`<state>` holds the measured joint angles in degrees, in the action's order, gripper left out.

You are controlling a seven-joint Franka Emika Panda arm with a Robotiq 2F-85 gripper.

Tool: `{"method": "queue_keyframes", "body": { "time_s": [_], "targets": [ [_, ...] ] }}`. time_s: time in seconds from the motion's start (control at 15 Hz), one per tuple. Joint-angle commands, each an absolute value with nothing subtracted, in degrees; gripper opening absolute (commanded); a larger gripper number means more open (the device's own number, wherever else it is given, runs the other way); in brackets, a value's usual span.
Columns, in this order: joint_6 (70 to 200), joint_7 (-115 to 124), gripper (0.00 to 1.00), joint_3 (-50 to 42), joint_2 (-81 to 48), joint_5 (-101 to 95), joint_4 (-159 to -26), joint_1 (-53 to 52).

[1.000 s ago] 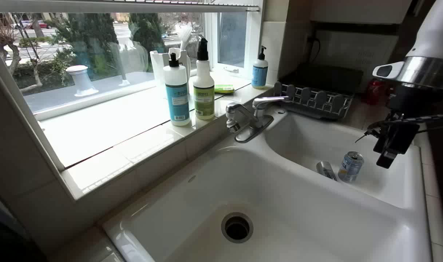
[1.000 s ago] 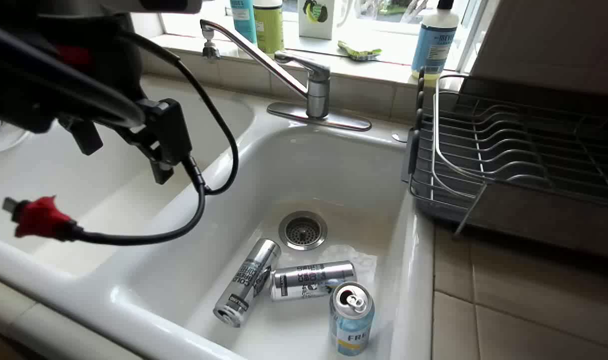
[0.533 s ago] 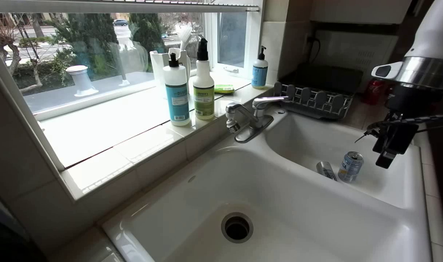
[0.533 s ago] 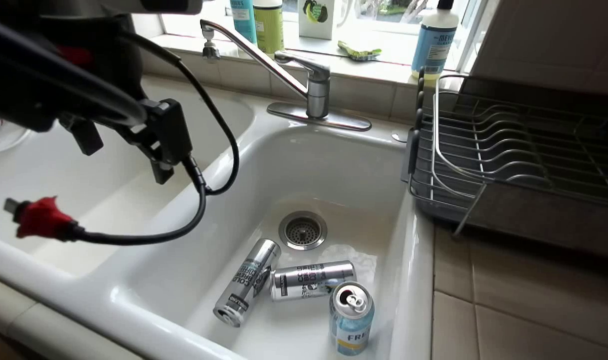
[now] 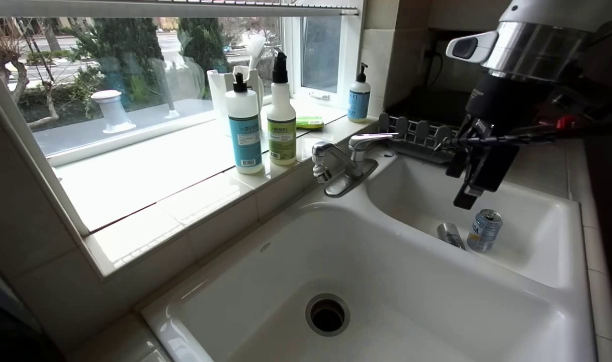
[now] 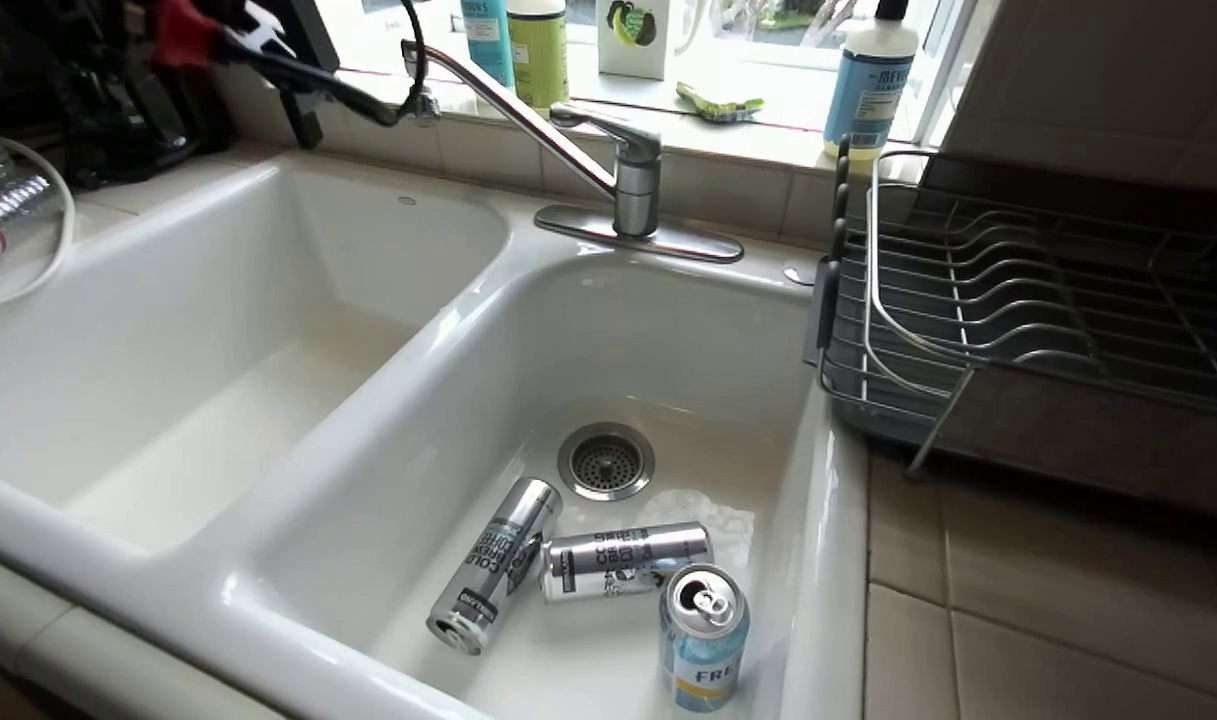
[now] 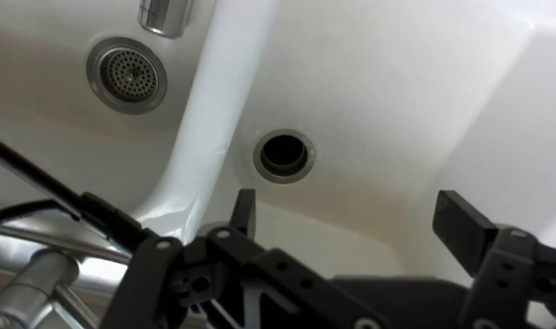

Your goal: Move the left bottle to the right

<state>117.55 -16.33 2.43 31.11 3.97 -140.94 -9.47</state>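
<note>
At the left, the left basin point(image 6: 228, 410) of a white double sink point(image 6: 353, 410) runs from near to far, with a round, dark drain point(image 7: 283, 157) in its floor. The fingers point(image 7: 463, 233) hang above this basin, spread wide, and the wrist view shows the drain beyond the gap between them. A black cable point(image 7: 40, 178) runs beside them.

At the far side, on the window sill point(image 5: 195, 221), stands the teal-blue bottle point(image 5: 245, 143), upright, with a black top and a pale label. It is the leftmost bottle on the sill, well apart from the fingers. Just to its right stands the yellow-green bottle point(image 5: 282, 137), also upright, and a white container point(image 6: 632, 60) is farther back, near both.

Next comes the chrome faucet point(image 6: 636, 190), fixed to the far edge of the sink. In the right basin point(image 6: 668, 320), from left to right, one silver can point(image 6: 496, 565) lies on its side, a second silver can point(image 6: 628, 562) lies likewise, and a blue can point(image 6: 708, 655) stands upright, nearest of the three. Whether the cans touch cannot be told.

Farther right on the sill, a green packet point(image 6: 720, 104) lies flat, with a blue bottle point(image 5: 358, 103) upright to its right, a black pump on top. At the far right, a grey dish rack point(image 6: 1018, 300) rests on the tiled bench point(image 6: 968, 540).
</note>
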Motion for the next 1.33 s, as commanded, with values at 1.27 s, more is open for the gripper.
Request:
{"method": "queue_keyframes", "body": {
  "time_s": [1.27],
  "targets": [
    [120.22, -13.85, 1.0, 10.22, -0.63, -1.74, -99.42, -11.25]
  ]
}}
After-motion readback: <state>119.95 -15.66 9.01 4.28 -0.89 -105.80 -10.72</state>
